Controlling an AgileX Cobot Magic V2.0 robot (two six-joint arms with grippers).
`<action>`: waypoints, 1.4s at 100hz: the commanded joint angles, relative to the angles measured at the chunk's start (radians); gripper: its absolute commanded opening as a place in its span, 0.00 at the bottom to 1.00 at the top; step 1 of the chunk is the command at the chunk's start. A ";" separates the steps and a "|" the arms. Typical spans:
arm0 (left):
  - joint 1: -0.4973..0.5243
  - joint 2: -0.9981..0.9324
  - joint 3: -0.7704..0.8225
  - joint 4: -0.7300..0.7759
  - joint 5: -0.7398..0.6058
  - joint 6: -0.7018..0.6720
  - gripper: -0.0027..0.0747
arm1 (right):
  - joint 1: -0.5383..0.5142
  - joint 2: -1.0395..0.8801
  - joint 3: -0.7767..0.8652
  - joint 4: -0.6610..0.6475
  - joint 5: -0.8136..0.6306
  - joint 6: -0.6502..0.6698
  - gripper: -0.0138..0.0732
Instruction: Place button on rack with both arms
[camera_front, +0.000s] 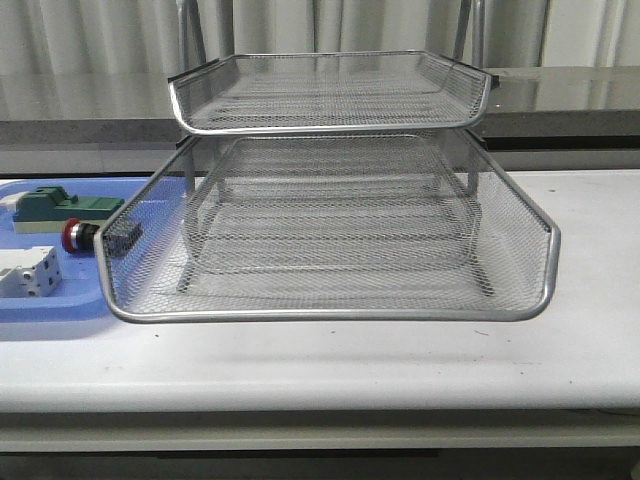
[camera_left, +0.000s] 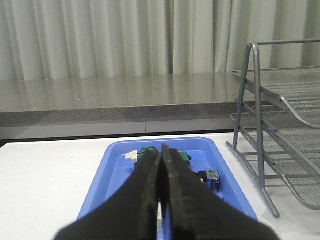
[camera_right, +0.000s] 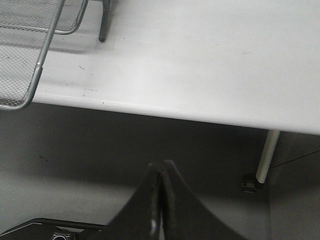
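Observation:
The button (camera_front: 78, 235) lies on its side in the blue tray (camera_front: 60, 306) at the table's left, red head to the left, its black body partly behind the rack's front corner. The left wrist view shows its blue rear block (camera_left: 210, 179). The silver wire-mesh rack (camera_front: 330, 314) fills the table's middle; it also shows in the left wrist view (camera_left: 295, 85) and the right wrist view (camera_right: 15, 60). My left gripper (camera_left: 161, 150) is shut and empty in front of the tray. My right gripper (camera_right: 162, 166) is shut and empty, out past the table's front edge. Neither arm shows in the front view.
In the tray lie a green rectangular block (camera_front: 62, 206), also in the left wrist view (camera_left: 185, 158), and a white boxy component (camera_front: 28, 273). A grey counter (camera_left: 120, 97) and curtains stand behind the table. A table leg (camera_right: 266, 156) shows right of the right gripper.

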 joint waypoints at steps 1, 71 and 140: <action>-0.001 -0.030 0.033 0.000 -0.076 -0.005 0.01 | -0.003 0.005 -0.033 -0.022 -0.045 0.000 0.08; -0.001 0.147 -0.222 -0.169 -0.034 -0.005 0.01 | -0.003 0.005 -0.033 -0.022 -0.043 0.000 0.08; -0.001 1.112 -0.989 -0.140 0.502 0.071 0.01 | -0.003 0.005 -0.033 -0.022 -0.043 0.000 0.08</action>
